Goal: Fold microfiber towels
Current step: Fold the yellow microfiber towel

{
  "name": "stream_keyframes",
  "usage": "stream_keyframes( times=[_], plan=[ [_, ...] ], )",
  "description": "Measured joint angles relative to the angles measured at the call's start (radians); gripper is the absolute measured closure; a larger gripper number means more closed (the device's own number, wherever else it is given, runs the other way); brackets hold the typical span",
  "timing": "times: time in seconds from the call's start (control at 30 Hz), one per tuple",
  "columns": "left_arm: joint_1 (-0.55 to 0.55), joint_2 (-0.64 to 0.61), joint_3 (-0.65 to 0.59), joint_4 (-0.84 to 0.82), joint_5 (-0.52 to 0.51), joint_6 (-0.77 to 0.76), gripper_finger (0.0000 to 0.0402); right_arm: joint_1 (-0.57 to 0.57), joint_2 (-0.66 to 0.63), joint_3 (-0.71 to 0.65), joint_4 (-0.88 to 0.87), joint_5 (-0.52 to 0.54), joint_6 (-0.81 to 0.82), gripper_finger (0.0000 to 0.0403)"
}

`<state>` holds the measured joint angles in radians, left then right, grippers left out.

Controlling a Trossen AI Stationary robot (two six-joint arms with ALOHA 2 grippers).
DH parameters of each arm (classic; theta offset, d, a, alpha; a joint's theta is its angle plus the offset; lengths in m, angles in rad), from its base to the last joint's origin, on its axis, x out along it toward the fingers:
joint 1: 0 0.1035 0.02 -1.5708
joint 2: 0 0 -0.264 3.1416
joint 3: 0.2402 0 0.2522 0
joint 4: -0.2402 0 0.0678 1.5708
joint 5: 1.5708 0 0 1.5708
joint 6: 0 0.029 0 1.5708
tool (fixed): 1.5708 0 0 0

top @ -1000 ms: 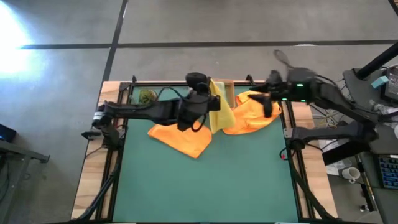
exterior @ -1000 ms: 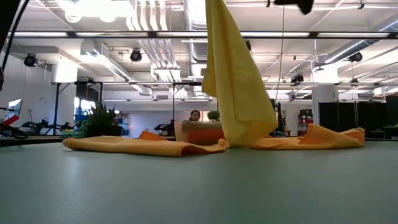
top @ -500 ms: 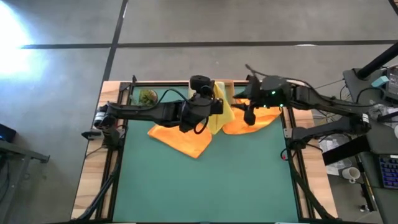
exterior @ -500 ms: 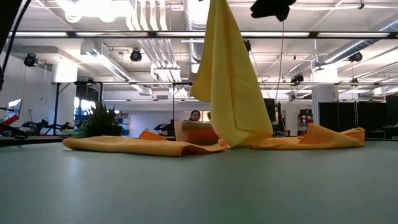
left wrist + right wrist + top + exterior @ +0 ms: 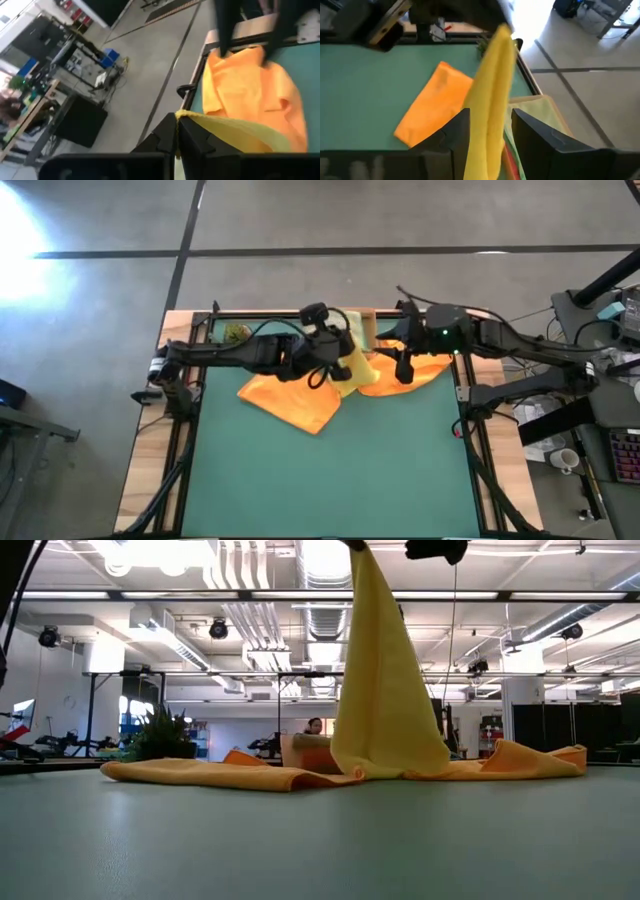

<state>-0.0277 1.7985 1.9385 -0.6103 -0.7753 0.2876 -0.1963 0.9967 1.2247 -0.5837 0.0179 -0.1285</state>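
While left jaws clamp hanging yellow towel, right jaws are beside it, open

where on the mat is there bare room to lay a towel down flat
The near half of the green mat, in front of the orange towels, lies bare. The far strip is crowded: the hanging yellow towel, both orange towels, the left gripper and right gripper.

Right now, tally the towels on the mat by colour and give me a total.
Yellow towel: 1, hanging from the left gripper.
Orange towels: 2, one lying on the left, one on the right.
Total: 3 towels that can be told apart.
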Motion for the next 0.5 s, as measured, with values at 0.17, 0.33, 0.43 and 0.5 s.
stream_keyframes(
  times=[0.17,0.33,0.43,0.5],
  plan=[
    [0.044,-0.001,0.01,0.006,0.019,-0.021,0.0401,0.015,0.012,-0.001,0.06,0.097,-0.005,0.027],
    [0.077,-0.001,0.008,0.003,0.041,-0.06,0.0401,0.015,0.064,0.0,0.18,0.134,-0.007,0.027],
    [0.087,-0.001,0.008,0.004,0.042,-0.067,0.0401,0.015,0.106,0.0,0.21,0.201,-0.017,0.0271],
    [0.089,-0.001,0.008,0.004,0.042,-0.067,0.0401,0.015,0.131,0.0,0.216,0.221,-0.013,0.0271]
  ],
)
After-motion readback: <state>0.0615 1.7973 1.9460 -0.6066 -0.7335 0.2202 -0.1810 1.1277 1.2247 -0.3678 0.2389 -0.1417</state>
